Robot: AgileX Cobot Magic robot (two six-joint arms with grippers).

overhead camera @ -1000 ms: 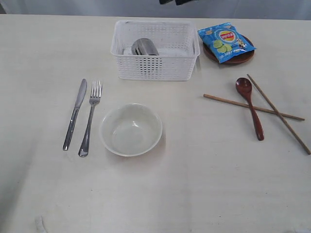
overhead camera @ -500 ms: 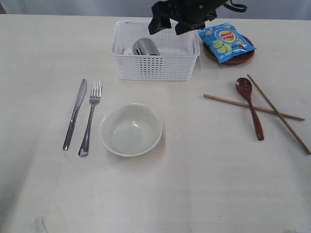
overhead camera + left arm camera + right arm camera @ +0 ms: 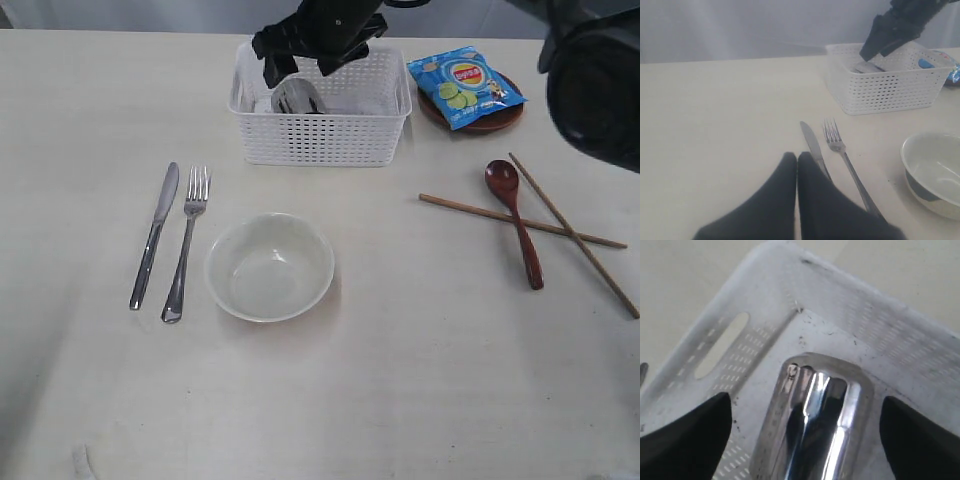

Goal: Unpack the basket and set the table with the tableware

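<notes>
The white basket (image 3: 320, 130) stands at the back of the table (image 3: 420, 380) with the small steel cup (image 3: 298, 97) lying on its side inside. My right gripper (image 3: 305, 62) hangs open just above the cup, its fingers (image 3: 687, 432) wide on either side of the cup (image 3: 815, 430) and not touching it. The knife (image 3: 155, 235) and fork (image 3: 186, 243) lie left of the white bowl (image 3: 270, 267). The dark red spoon (image 3: 515, 222) and two chopsticks (image 3: 520, 221) lie at the right. My left gripper (image 3: 797, 159) is shut and empty well away from the knife (image 3: 812, 145).
A blue snack bag (image 3: 465, 85) lies on the brown plate (image 3: 495, 122) right of the basket. The right arm's dark body (image 3: 600, 70) fills the upper right corner of the exterior view.
My right gripper has moved left and down from above the basket's right side to just over the steel cup. Nothing on the table has shifted.
</notes>
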